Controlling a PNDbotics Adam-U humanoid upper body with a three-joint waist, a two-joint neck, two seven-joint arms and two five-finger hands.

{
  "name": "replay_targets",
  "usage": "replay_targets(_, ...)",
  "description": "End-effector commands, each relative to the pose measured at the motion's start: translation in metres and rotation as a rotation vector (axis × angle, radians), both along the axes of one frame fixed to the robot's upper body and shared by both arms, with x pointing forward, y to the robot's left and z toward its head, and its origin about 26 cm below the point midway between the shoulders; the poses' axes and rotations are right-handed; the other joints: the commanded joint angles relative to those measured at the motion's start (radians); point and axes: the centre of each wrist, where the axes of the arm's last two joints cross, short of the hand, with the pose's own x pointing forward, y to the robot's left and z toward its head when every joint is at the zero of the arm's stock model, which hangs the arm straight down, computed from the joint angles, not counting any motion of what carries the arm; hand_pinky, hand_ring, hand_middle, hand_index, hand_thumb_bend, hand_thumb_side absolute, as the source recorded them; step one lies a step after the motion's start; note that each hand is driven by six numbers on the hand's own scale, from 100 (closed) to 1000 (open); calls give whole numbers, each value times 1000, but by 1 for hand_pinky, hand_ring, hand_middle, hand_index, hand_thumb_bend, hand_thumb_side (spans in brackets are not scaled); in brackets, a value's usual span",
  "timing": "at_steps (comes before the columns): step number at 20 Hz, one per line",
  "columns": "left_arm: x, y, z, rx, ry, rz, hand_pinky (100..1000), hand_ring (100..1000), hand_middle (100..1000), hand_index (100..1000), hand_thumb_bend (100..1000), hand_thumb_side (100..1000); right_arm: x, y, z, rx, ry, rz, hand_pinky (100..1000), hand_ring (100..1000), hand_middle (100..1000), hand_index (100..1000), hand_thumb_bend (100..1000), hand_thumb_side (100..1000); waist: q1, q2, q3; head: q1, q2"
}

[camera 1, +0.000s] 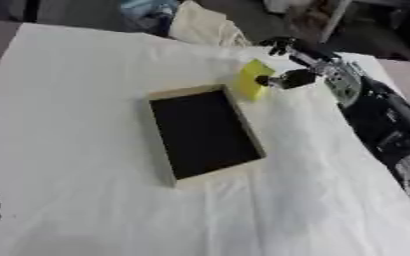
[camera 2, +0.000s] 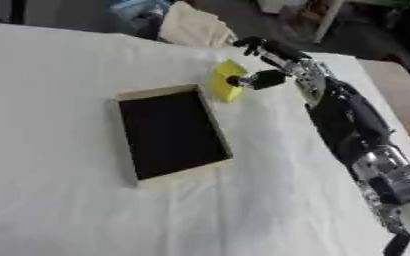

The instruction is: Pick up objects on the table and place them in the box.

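A white-clothed table [camera 1: 68, 125] carries a shallow, dark-lined box [camera 1: 204, 132].

White cloth [camera 1: 86, 100] covers the whole table, bit wrinkly, and past its far edge there's a dim grey floor [camera 1: 77, 15] with a cream fabric bundle [camera 1: 200, 25].

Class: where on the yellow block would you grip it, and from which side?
Across its thin faces, from the right. The yellow block stands tilted at the box's far corner, so the box blocks its left; the right hand is open beside it there.
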Motion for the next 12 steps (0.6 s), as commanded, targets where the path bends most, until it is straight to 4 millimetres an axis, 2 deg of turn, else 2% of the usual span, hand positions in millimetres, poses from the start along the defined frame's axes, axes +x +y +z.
replay_targets(1, -1, -1, 7, 3, -30, -8, 796, 563, 566, 721, 203, 922, -5, -10, 17, -20, -35, -22, 807, 824, 908, 991, 505, 758, 8, -17, 0, -3, -14)
replay_targets(2, -1, -1, 8, 3, -31, -7, 797, 562, 566, 721, 204, 925, -8, -14, 15, -14, -33, -41, 824, 858, 904, 993, 500, 775, 7, -14, -1, -4, -16)
replay_targets(4, -1, -1, 8, 4, -33, -6, 798, 562, 567, 721, 204, 925, -12, -21, 11, 2, -39, -90, 827, 863, 904, 993, 498, 776, 5, -9, 1, -7, -19)
replay_targets(12, -1, -1, 8, 6, -34, -4, 799, 562, 567, 722, 204, 925, -14, -24, 4, -1, -88, -156, 835, 877, 908, 994, 466, 778, 4, -7, 0, -10, -22)
